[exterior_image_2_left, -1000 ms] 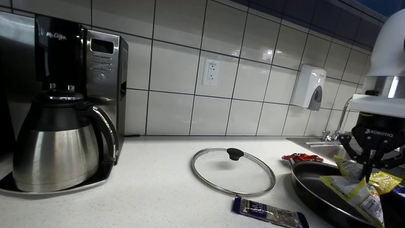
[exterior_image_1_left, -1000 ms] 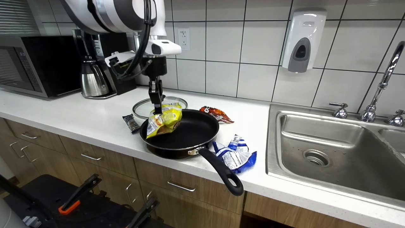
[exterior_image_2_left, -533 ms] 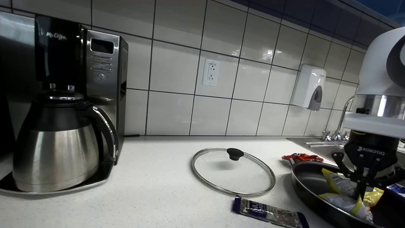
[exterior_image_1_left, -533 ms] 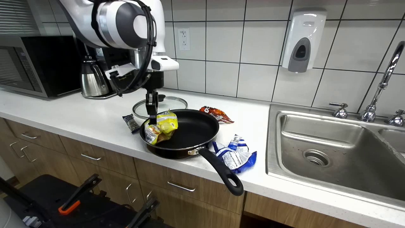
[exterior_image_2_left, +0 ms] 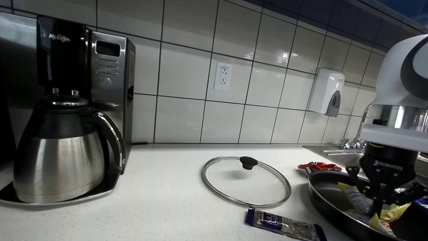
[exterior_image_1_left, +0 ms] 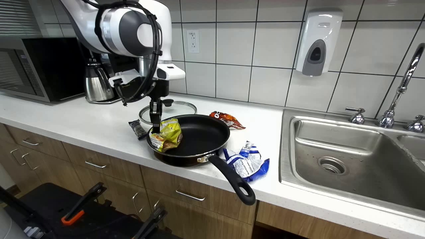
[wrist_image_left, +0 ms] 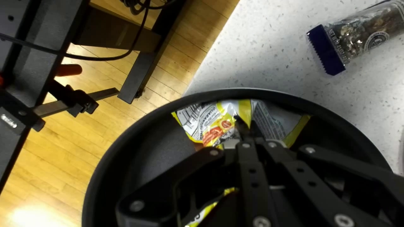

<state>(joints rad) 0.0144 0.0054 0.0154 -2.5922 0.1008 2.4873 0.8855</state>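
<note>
Yellow snack bag (exterior_image_1_left: 171,135), crumpled and glossy, sits inside the black frying pan (exterior_image_1_left: 204,139), on the side nearer the nut bar (exterior_image_2_left: 284,225). Its film is bright yellow broken by white panels, small print and orange-red patches; the wrist view shows dark stripes, a silvery-grey stretch with dense text, and yellow borders along the edges. Sharp folds pucker where the hand (exterior_image_1_left: 155,129) has hold of it: the narrow dark fingertips (exterior_image_2_left: 377,203) are drawn together, pinching the gathered plastic between them. The pan is round with steep walls, a smooth dark interior, a thin bright rim and a black handle (exterior_image_1_left: 232,177) with an oval hole at its end. Around it on the white, finely speckled surface (exterior_image_1_left: 109,116) lie a clear glass lid (exterior_image_2_left: 230,185) with a metal band and black knob (exterior_image_2_left: 248,162), the flat nut bar in clear-and-navy wrapping, a shiny red bag (exterior_image_1_left: 229,120) and a wrinkled blue-and-white bag (exterior_image_1_left: 247,164). This last one lies just beside the handle, its film gathered into a peak.
</note>
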